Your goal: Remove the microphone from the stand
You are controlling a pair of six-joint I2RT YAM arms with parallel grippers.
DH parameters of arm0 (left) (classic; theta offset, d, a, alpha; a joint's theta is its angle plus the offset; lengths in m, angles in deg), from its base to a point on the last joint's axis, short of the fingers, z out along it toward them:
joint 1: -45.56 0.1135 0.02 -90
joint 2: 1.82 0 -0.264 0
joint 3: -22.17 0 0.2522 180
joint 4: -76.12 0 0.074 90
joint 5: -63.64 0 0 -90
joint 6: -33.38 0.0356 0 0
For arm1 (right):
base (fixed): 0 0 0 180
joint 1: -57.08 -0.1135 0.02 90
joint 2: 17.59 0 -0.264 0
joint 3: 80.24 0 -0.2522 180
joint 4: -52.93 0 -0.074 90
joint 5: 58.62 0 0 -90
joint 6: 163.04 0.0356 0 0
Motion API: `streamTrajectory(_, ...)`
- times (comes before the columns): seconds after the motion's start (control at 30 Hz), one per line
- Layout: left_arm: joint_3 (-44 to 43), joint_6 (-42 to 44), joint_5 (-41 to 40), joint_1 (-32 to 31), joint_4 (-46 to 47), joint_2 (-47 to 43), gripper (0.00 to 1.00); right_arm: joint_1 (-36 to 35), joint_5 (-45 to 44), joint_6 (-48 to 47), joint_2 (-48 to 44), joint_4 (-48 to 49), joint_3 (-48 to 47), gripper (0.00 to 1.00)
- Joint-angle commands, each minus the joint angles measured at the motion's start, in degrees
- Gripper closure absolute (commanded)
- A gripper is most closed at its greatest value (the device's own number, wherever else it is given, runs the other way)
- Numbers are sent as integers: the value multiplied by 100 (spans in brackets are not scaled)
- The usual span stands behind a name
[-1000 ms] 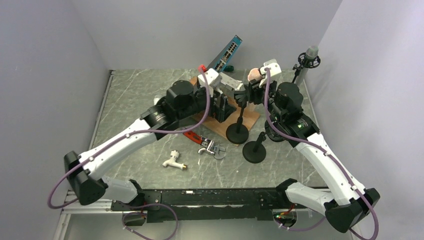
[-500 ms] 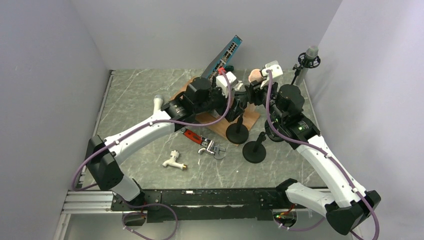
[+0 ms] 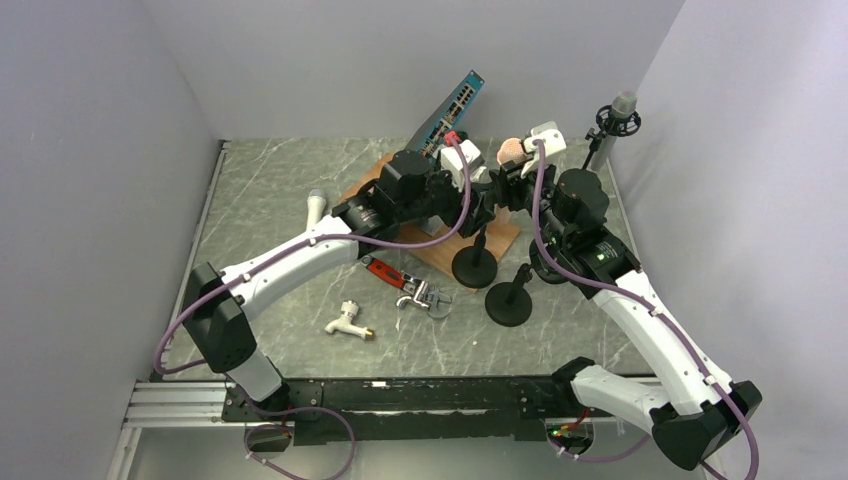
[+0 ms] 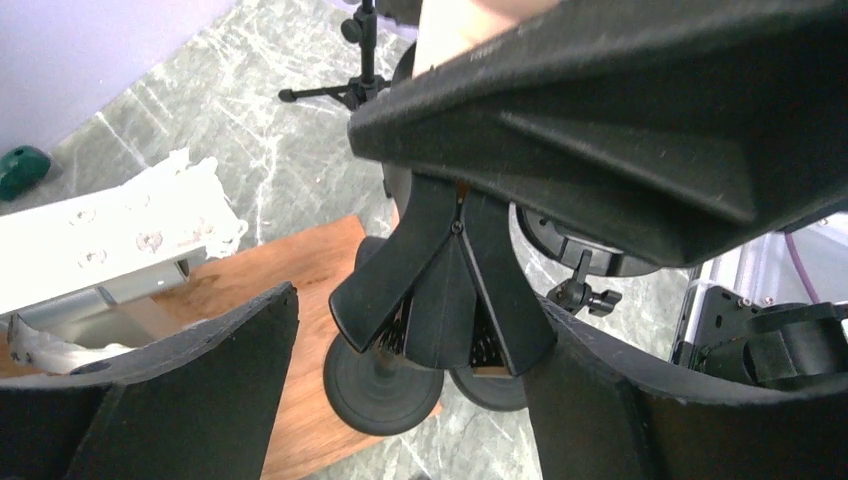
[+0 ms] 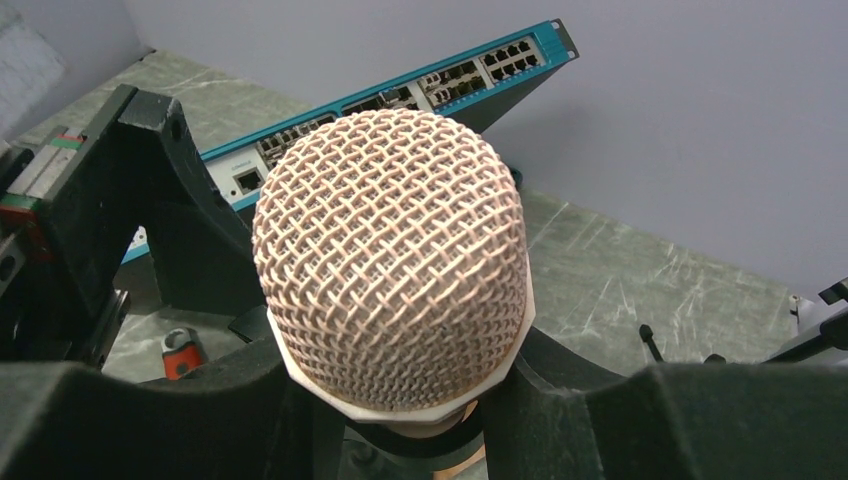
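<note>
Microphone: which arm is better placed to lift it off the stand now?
Right. The right hand grips the microphone below its mesh head; the left hand is closing around the stand's clip, placed to steady it.

Cannot see the microphone (image 5: pixel 390 260) below its mesh head, buried in the right gripper (image 5: pixel 400 430). Cannot resolve the blurred pole of the stand (image 4: pixel 382 388), nor the fingertips of the left gripper (image 4: pixel 400 400), cropped at bottom.

You face a robotics lab cell. Plain pale grey walls (image 3: pixel 400 60) box in a grey marbled tabletop (image 3: pixel 270 180) edged by a black metal rail (image 3: pixel 450 400).
</note>
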Motion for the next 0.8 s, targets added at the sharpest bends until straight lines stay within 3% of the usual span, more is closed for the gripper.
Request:
streamTrajectory(0.0,-379,-60,183,-21,299,48,19,-6,168,192,-203,394,-92,100)
streamTrajectory(0.1,-493,-82,316,-19,297,104,25,-6,176,201,-201,362,-112,100)
streamTrajectory(0.2,-697,-50,512,-24,172,254,45,-5,185,232,-216,372,-116,100)
streamTrajectory(0.23,-756,-17,575,-24,108,293,57,-6,185,245,-218,376,-129,100)
streamTrajectory(0.27,-790,-12,587,-24,47,319,84,-1,169,268,-209,373,-146,100)
streamTrajectory(0.3,-759,-49,500,-15,46,299,99,-1,144,287,-193,363,-175,100)
streamTrajectory(0.43,-393,-35,515,-16,234,138,100,-5,-119,277,-110,275,-423,100)
streamTrajectory(0.77,-284,20,420,-15,-137,-61,100,-8,-1150,-35,439,-276,-2597,100)
